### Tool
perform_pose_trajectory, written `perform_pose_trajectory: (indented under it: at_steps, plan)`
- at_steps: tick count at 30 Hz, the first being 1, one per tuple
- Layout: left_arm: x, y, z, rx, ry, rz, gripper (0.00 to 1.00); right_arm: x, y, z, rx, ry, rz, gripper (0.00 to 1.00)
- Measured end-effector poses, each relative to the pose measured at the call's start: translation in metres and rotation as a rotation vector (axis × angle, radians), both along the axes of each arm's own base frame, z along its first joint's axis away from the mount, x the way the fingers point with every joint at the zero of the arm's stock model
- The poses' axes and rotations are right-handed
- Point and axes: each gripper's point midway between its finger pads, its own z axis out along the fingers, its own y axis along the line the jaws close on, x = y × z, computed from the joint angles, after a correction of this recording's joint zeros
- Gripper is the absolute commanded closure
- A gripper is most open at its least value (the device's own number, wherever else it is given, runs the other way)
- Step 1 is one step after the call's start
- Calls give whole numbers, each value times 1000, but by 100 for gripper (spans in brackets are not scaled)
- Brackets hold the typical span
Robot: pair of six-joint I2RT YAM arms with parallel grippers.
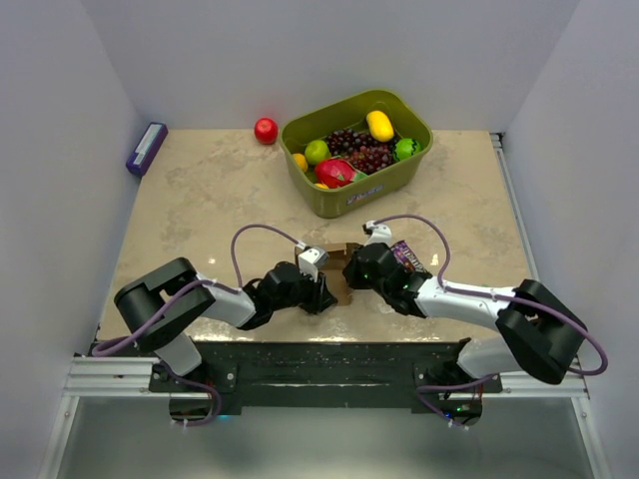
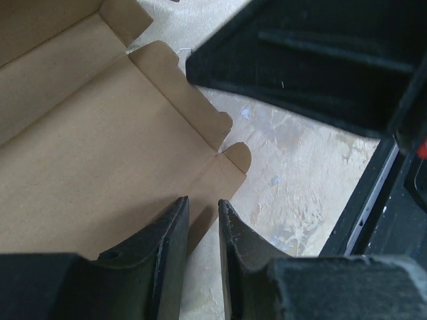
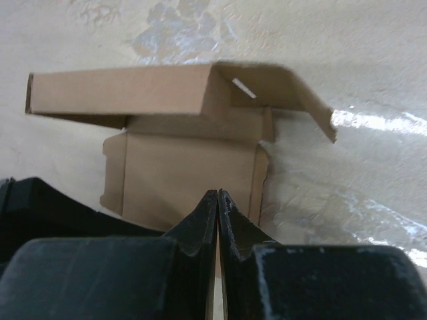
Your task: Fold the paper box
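The paper box (image 1: 337,261) lies between the left tool (image 1: 321,291) and right tool (image 1: 351,269), with the bin (image 1: 411,165) behind.

You have two arms, the left arm (image 1: 215,304) and the right arm (image 1: 469,297). That gives you two grippers, the left gripper (image 2: 203,203) and the right gripper (image 3: 218,195), each with two fingers.

There is one paper box (image 3: 180,173) and one table (image 1: 200,200).

You have one green bin (image 1: 384,185), and from above you can count in it:
- one yellow fruit (image 1: 379,126)
- one lime (image 1: 317,152)
- two oranges (image 1: 300,162)
- one dragon fruit (image 1: 335,173)
- one leafy green piece (image 1: 404,149)
- one heap of dark grapes (image 1: 359,150) — separate bunches cannot be told apart

Outside the bin you have one red apple (image 1: 266,131), one purple box (image 1: 146,149) and one dark packet (image 1: 409,257).
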Motion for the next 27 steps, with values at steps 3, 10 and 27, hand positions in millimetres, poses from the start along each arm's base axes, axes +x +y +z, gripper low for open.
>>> perform_pose_trajectory:
  at_steps: [3,10,27]
  plan:
    - [0,-1,-1,-5,3,3,72,-7,4,-2,-5,11,20,94]
    - [1,-1,0,-7,4,4,73,-13,-3,-26,-62,75,10,96]
    - [1,-1,-1,-5,5,7,75,-11,-9,-47,-54,151,-125,97]
